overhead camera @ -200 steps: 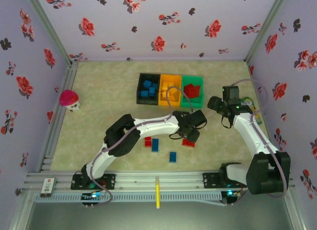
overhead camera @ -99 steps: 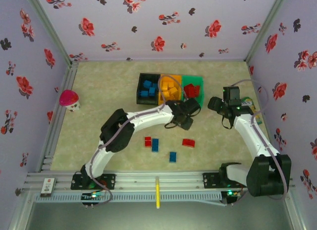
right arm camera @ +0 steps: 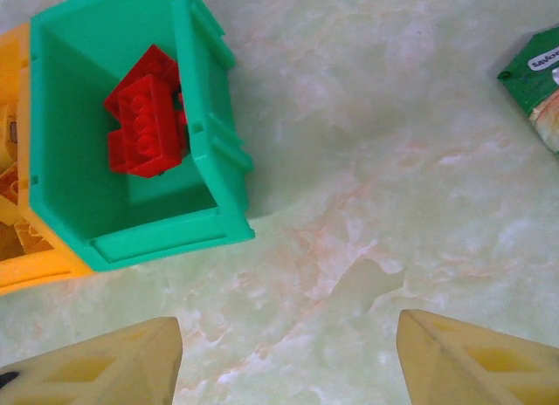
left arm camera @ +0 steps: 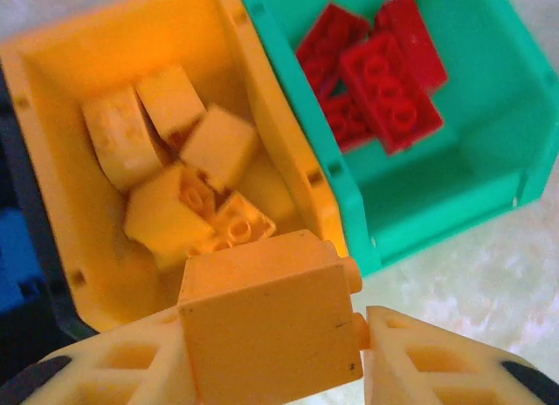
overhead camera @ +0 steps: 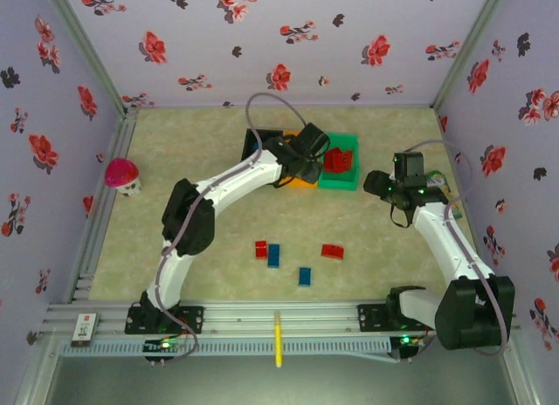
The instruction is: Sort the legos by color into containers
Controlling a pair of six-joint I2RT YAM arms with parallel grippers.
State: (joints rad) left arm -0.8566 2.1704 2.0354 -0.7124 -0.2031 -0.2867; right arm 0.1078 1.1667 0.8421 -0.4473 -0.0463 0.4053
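Overhead, my left gripper (overhead camera: pixel 301 161) hung above the orange bin (overhead camera: pixel 302 182). The green bin (overhead camera: pixel 342 178) touched that bin's right side and the black bin (overhead camera: pixel 251 150) stood on its left. My right gripper (overhead camera: pixel 374 183) hovered over the bare table (overhead camera: pixel 192 143) beside the green bin, apart from it. Two red loose bricks (overhead camera: pixel 260 249) and two blue ones (overhead camera: pixel 304 276) lay well apart from the bins, nearer my bases, with open floor between.

From my left wrist, my fingers (left arm camera: pixel 113 370) pinched an orange-yellow brick (left arm camera: pixel 271 318) squarely between them, over the orange bin's near wall (left arm camera: pixel 262 108). A heap of yellow bricks (left arm camera: pixel 175 169) lay inside that bin, and red bricks (left arm camera: pixel 384 82) lay in the green bin next door.

From my right wrist, my fingers (right arm camera: pixel 96 366) stood spread with nothing between them. The green bin's corner (right arm camera: pixel 218 152) sat ahead to the left, and a green snack packet (right arm camera: pixel 537 82) lay at the far right edge, with clear table between the two.
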